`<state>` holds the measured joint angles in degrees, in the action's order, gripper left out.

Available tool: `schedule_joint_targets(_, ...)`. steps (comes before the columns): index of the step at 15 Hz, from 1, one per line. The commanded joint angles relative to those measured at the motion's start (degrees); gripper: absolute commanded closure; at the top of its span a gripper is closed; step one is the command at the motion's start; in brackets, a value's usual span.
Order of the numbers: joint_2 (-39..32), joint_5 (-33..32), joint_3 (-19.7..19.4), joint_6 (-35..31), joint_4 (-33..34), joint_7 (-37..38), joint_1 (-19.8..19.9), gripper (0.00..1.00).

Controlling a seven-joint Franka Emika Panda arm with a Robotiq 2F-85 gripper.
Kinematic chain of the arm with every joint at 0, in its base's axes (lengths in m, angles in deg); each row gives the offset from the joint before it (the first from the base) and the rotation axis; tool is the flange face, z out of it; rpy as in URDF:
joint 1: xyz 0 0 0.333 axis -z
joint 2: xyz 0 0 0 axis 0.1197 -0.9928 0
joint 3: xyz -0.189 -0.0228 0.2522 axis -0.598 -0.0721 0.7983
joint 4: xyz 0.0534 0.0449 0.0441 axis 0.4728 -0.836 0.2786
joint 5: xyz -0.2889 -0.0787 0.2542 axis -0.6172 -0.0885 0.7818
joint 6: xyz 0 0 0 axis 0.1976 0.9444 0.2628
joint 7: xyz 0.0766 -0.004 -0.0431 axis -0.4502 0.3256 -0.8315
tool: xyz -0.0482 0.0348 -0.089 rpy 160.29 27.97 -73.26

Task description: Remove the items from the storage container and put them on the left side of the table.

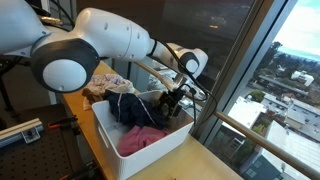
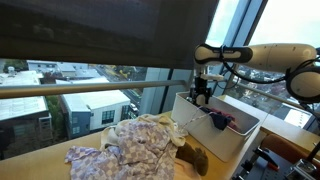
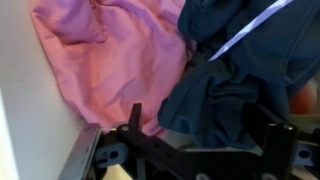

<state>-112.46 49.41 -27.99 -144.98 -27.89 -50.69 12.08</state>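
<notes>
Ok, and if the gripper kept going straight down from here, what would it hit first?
Most likely the dark blue garment in the white container. The open gripper points down at it, with the pink cloth just beside. The depth is hard to judge.

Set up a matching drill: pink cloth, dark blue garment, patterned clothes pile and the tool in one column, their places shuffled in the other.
1. pink cloth
2. dark blue garment
3. patterned clothes pile
4. tool

a. on the tabletop, outside the storage container
b. hanging above the container
c. in the container, against its white wall
d. in the container, crossed by a white strip

Pairs: 1-c, 2-d, 3-a, 4-b
</notes>
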Motion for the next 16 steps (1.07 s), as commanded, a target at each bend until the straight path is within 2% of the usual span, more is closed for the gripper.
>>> schedule_joint_targets(1, -3.2, 2.6, 0.6, -0.8, 1.8, -0.8, 0.5, 0.0)
schedule_joint_targets(9, -8.7, 4.9, 0.9, 0.0, 1.4, -2.2, 2.2, 0.0)
schedule_joint_targets(10, -7.7, 4.7, 0.7, -1.5, -1.1, -2.3, 2.5, 0.0)
schedule_joint_targets(12, -9.2, 4.4, 0.3, -1.8, -0.4, -2.5, 3.1, 0.0)
schedule_joint_targets(13, -9.8, 4.3, 0.1, -1.8, 0.1, -2.4, 3.4, 0.25)
schedule_joint_targets(14, -10.1, 4.3, 0.0, -2.3, -0.3, -2.3, 3.7, 0.26)
schedule_joint_targets(16, -10.1, 4.5, 0.1, -2.6, -0.4, -2.2, 4.1, 0.42)
